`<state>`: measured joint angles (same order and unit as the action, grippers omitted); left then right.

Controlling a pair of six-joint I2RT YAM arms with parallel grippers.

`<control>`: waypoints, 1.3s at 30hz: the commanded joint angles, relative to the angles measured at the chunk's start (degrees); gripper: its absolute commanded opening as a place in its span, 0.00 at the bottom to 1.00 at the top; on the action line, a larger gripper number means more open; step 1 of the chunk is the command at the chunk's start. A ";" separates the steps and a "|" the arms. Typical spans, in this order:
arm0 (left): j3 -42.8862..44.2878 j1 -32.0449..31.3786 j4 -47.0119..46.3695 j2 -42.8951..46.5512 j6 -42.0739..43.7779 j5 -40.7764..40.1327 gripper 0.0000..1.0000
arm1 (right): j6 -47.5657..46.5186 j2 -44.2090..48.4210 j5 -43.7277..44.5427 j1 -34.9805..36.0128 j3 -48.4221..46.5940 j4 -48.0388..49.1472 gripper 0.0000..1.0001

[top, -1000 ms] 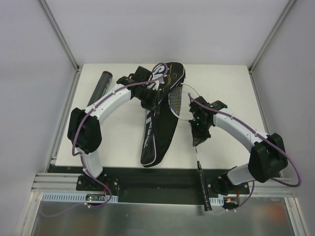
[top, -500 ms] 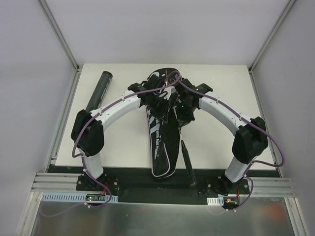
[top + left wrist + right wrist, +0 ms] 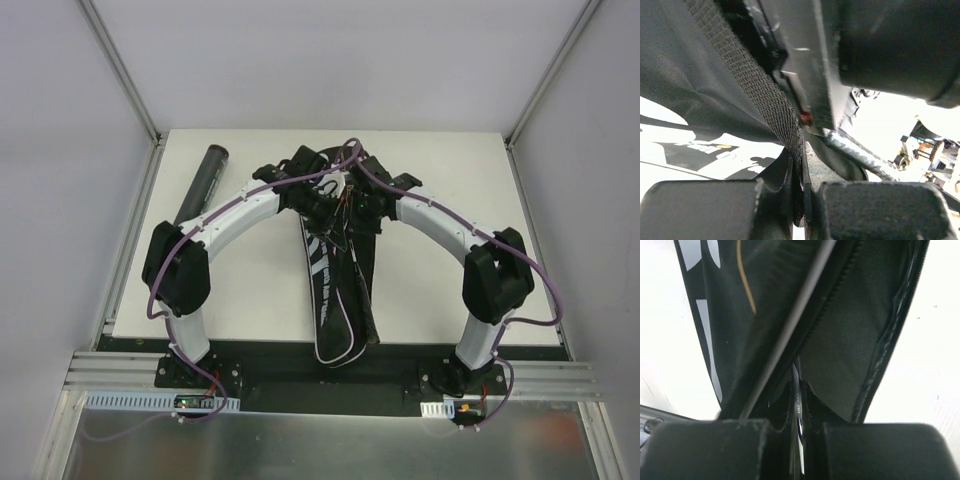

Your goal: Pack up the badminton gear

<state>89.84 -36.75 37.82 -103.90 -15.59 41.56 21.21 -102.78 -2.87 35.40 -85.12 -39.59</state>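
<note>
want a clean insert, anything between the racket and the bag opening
Nothing visible does. The left pincer grips the bag edge, and the racket shaft in the right pincer runs in past the zip.

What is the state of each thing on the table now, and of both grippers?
bag: lying flat, zip edge open, its webbing pinched.
racket: shaft gripped, head hidden at the bag's opening, handle sticking out.
tube: lying at the far left, untouched.
left gripper: shut on the bag's webbing.
right gripper: shut on the racket's shaft.
</note>
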 commanded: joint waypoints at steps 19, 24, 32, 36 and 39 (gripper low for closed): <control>1.39 -1.13 -9.16 1.24 -9.18 21.19 0.00 | 20.09 -8.57 17.29 -1.21 -6.98 4.79 0.00; -0.10 -1.48 -15.49 1.94 -15.50 23.04 0.00 | 26.59 -9.89 18.88 0.11 -3.83 7.59 0.01; -8.43 -2.10 -26.66 5.36 -25.01 21.46 0.00 | 41.80 -3.05 11.94 -6.10 7.50 15.24 0.01; -15.13 -1.04 -26.75 8.53 -25.18 20.31 0.00 | 39.09 0.39 12.45 -9.73 8.49 15.26 0.01; -15.67 -1.04 -26.75 8.36 -25.54 21.01 0.00 | 36.71 -2.15 13.42 -6.93 4.18 13.14 0.01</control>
<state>74.39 -36.73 14.98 -100.71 -37.85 53.06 57.41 -106.17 8.84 25.89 -76.25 -29.26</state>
